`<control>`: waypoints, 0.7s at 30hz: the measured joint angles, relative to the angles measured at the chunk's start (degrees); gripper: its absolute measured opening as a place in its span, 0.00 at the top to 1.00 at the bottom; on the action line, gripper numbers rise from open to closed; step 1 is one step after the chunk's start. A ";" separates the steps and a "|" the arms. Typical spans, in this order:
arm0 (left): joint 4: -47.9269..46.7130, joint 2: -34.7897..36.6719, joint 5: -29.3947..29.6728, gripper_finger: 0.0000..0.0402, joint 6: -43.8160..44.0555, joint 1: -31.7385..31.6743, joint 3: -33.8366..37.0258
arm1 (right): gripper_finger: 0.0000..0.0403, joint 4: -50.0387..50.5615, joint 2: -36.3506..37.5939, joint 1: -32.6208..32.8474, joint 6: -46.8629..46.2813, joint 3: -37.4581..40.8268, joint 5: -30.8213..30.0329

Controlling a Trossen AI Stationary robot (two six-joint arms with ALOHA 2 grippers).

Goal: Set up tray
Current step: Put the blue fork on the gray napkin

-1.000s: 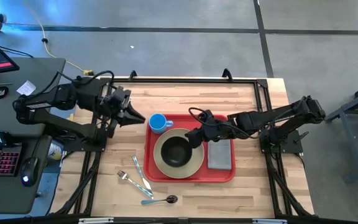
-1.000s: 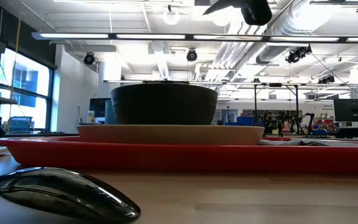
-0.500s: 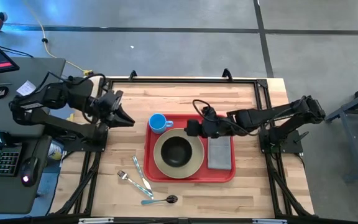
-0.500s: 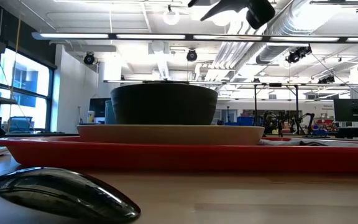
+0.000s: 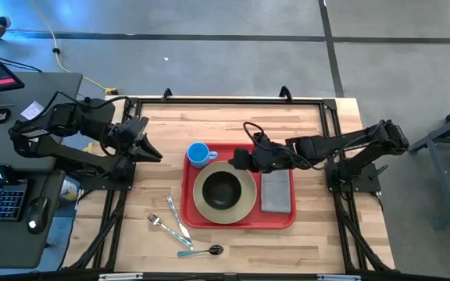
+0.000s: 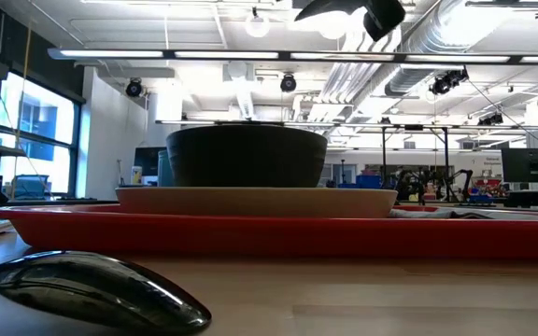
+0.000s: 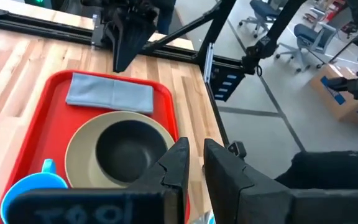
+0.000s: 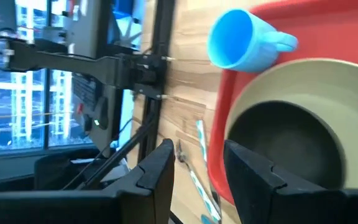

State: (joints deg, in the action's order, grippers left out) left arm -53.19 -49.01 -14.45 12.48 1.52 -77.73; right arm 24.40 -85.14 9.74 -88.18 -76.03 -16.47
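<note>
**A:** So where could this go sideways? The red tray (image 5: 238, 220) sits mid-table on the wooden table (image 5: 311, 125), with the beige plate (image 5: 244, 204) and black bowl (image 5: 222, 188) stacked in its middle, a grey cloth (image 5: 276, 194) on its right side and the blue cup (image 5: 199, 154) at its far left corner.

**B:** Biggest worry imo is the tray itself. The right gripper (image 5: 236, 160) hangs just over the plate's far edge, fingers apart with a clear gap, holding nothing. If it dips carelessly it could clip the bowl rim and shove the whole stack.

**A:** And the cup?

**B:** It's right beside that gripper, so a sideways swing could tip it off the corner.

**A:** Left arm?

**B:** The left gripper (image 5: 145, 146) is off the tray, over bare wood, fingers nearly together with only a slim gap, empty. The fork (image 5: 158, 222), knife (image 5: 177, 221) and spoon (image 5: 201, 251) lie near the tray's front left corner, partly overlapping, so grabbing one could drag another along.
</note>
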 joint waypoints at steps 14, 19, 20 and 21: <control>-0.56 0.09 11.18 0.79 5.28 0.00 0.00 | 0.68 -3.70 0.00 -0.33 13.41 0.00 2.32; -1.27 0.04 10.74 0.79 5.38 0.00 0.00 | 0.68 -4.69 0.00 0.73 14.17 0.00 -0.83; -1.50 0.04 10.71 0.79 5.38 0.00 0.00 | 0.68 -4.67 0.00 0.86 14.54 0.00 -1.44; -1.63 0.04 10.65 0.79 5.38 0.00 0.00 | 0.68 -4.65 0.00 0.88 14.82 0.00 -1.78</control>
State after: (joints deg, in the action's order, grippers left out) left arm -54.82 -48.97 -3.81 17.87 1.52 -77.73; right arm 19.74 -85.14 10.62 -73.36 -76.03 -18.25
